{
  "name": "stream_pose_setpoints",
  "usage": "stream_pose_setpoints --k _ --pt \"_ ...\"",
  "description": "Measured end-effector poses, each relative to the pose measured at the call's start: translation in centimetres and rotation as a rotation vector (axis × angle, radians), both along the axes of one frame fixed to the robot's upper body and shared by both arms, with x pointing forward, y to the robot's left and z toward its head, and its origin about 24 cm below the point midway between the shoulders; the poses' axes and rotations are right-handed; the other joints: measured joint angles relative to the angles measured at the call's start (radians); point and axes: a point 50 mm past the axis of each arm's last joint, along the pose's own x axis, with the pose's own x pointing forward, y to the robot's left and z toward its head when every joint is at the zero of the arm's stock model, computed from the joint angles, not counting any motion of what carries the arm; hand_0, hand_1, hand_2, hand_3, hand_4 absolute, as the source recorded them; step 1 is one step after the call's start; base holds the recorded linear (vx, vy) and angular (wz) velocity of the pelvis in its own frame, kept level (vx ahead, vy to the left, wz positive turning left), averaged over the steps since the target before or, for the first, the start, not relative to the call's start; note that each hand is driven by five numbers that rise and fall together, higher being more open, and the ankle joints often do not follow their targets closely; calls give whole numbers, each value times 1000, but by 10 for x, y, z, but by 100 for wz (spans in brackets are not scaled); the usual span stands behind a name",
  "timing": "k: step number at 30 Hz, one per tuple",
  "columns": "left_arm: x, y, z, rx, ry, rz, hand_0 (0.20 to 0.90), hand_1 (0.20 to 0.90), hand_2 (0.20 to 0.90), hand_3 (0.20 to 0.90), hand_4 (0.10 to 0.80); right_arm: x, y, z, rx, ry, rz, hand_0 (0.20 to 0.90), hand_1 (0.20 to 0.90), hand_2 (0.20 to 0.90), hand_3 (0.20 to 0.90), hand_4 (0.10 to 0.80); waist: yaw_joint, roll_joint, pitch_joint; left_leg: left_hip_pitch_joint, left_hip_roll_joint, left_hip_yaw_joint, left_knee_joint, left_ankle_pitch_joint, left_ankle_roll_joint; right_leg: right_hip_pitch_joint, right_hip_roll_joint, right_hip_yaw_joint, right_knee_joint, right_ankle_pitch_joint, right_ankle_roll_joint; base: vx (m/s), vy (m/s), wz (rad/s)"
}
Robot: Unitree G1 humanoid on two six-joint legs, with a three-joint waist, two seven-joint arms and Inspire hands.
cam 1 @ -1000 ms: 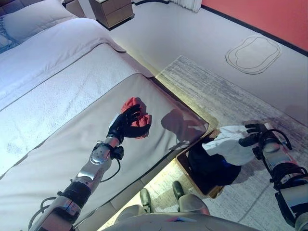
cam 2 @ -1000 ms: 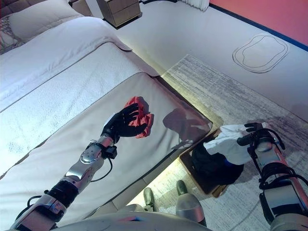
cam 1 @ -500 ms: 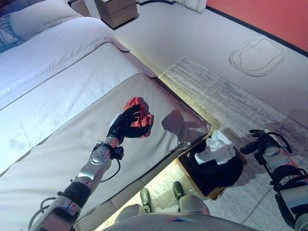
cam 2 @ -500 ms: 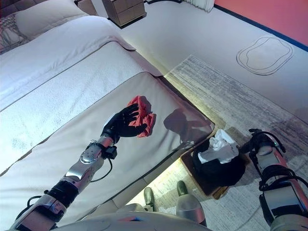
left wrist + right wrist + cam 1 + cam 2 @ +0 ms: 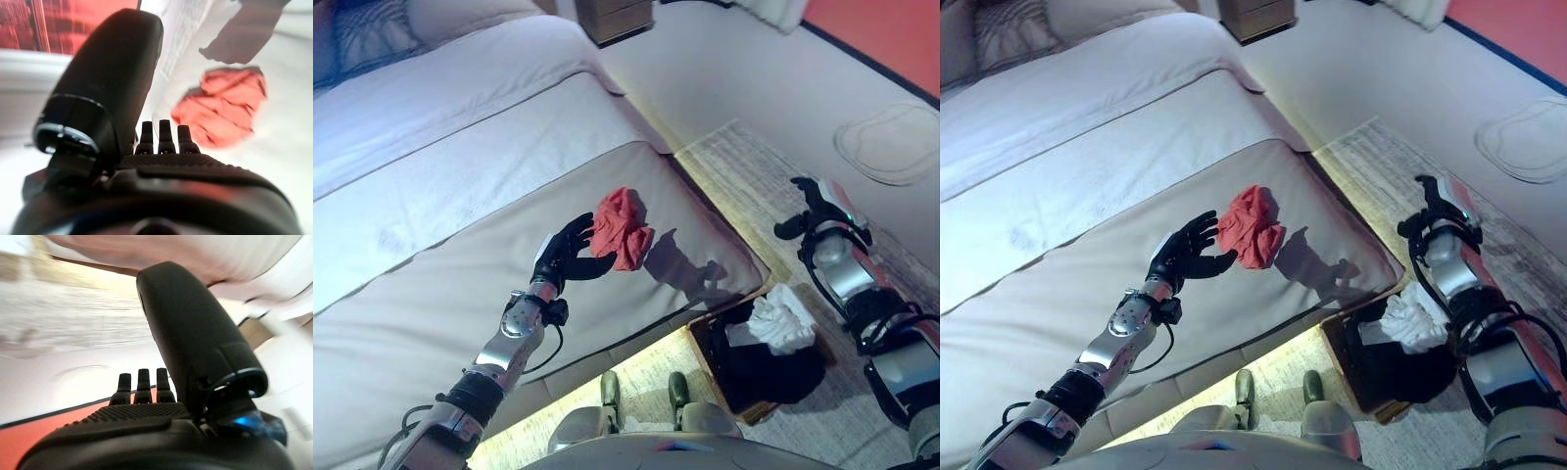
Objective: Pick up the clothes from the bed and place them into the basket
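A crumpled red cloth (image 5: 622, 226) lies on the grey bed cover (image 5: 431, 284) near the bed's foot corner; it also shows in the left wrist view as red cloth (image 5: 222, 110). My left hand (image 5: 565, 257) hovers just beside it with fingers spread, open and apart from the cloth. On the floor by the bed stands the basket (image 5: 736, 367), with dark clothes and a white garment (image 5: 781, 321) on top. My right hand (image 5: 1433, 201) is raised above the rug beyond the basket, open and empty.
A grey rug (image 5: 744, 166) lies under the basket beside the bed. White sheets and pillows (image 5: 440, 78) cover the far part of the bed. A wooden nightstand (image 5: 619, 15) stands at the back. A red wall runs along the far right.
The white garment left my right hand and now lies in the basket. My right hand has lifted up and away from the basket. The camera has shifted; the left hand stays by the red cloth.
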Motion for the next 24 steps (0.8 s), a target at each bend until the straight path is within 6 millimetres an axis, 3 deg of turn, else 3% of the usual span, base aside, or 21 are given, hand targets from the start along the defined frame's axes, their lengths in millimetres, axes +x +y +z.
stream_pose_setpoints --k 3,5,8,13,19,24 --pt "1 3 -1 2 -9 11 900 900 900 900 800 15 7 19 -72 -11 41 900 900 900 900 800 54 21 22 -59 -5 -44 36 9 -5 -31 -3 -48 15 0 0 -171 12 45" --pt "9 2 6 -2 -48 6 900 900 900 900 800 26 8 38 -119 -34 45 900 900 900 900 800 76 37 68 -124 -17 -87 96 12 -9 -69 -10 -91 58 -12 -17 -154 9 58" --pt "18 -2 22 -41 -128 -21 900 900 900 900 800 36 6 65 -144 -82 19 900 900 900 900 800 132 64 156 -190 -25 -129 157 15 -15 -154 -21 -138 202 -78 -36 -148 13 55" --pt "27 -3 36 -91 -185 -33 900 900 900 900 800 46 13 101 -153 -182 22 900 900 900 900 800 197 59 281 -288 -101 -178 236 10 -18 -353 -124 -171 566 -244 -51 -62 22 48" --pt "26 -2 37 -108 -188 -17 900 900 900 900 800 50 24 92 -157 -149 40 900 900 900 900 800 254 52 314 -402 -141 -207 370 -23 -6 -436 -158 -198 680 -282 -61 -5 -14 24" --pt "23 -5 49 -120 -246 -50 900 900 900 900 800 53 22 105 -153 -161 -8 900 900 900 900 800 269 51 315 -511 -159 -227 420 -40 -1 -533 -175 -212 739 -298 -67 8 -34 19"
